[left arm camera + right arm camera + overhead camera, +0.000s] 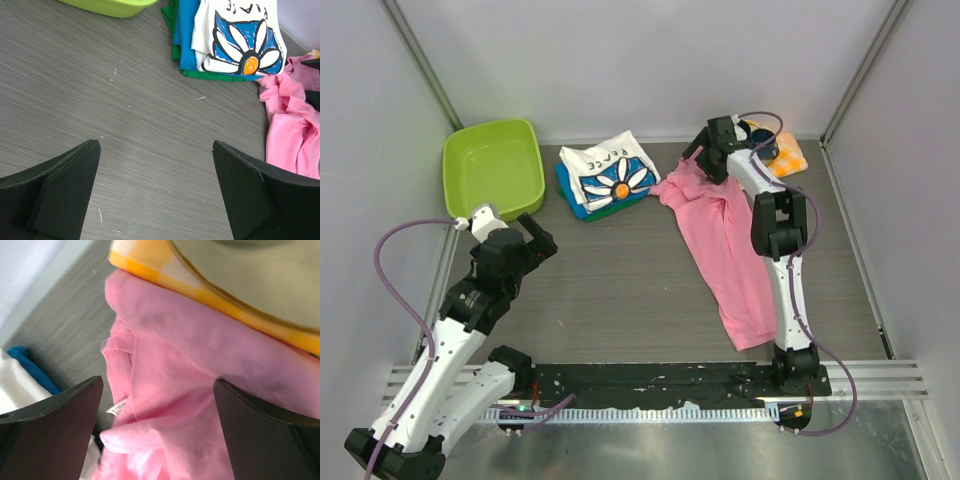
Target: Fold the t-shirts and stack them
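Note:
A bright pink t-shirt [725,245] lies crumpled and unfolded on the right half of the table, its collar end toward the back. My right gripper [704,160] hovers over that collar end, open; in the right wrist view the right gripper [157,382] has pink t-shirt [175,360] folds and a size label between its spread fingers. A folded white daisy t-shirt [610,172] tops a stack of folded blue and green shirts [186,40]. My left gripper [538,235] hangs open over bare table left of the stack, and the left gripper [154,145] holds nothing.
A lime green tub [495,165] stands at the back left. An orange-and-white checked cloth [788,156] with a dark object on it lies in the back right corner, touching the pink shirt's top edge. Grey walls enclose the table on three sides.

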Motion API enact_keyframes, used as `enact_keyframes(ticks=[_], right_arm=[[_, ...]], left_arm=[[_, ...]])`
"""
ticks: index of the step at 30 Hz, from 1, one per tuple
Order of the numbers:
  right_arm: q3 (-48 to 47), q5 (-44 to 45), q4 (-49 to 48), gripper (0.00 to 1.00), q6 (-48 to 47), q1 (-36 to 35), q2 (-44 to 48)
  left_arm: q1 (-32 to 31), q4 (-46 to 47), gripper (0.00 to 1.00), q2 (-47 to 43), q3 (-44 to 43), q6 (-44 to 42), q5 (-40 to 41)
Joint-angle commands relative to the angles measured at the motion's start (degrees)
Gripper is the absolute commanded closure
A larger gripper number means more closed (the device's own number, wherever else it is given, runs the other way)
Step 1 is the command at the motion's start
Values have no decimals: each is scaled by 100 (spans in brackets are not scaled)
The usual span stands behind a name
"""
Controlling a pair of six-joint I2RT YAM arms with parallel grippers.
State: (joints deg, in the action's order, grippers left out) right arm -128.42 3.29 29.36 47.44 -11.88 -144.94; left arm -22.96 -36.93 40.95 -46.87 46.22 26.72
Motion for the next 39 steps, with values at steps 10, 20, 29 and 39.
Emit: enact_keyframes(ticks=[10,20,29,39], right_arm=[[1363,691,76,0,-1351,-174,2944],[3814,612,-167,0,-1527,-561,5166],[5186,559,-335,0,-1554,-570,6118],[5732,506,-405,0,-1562,-587,6540]], left_arm=[[46,1440,0,1019,310,274,-1194],[37,3603,0,3909,-559,669,-3373],[-77,4528,0,6046,-1772,1074,-3877],[-68,3554,0,7189,-2888,618,-3394]])
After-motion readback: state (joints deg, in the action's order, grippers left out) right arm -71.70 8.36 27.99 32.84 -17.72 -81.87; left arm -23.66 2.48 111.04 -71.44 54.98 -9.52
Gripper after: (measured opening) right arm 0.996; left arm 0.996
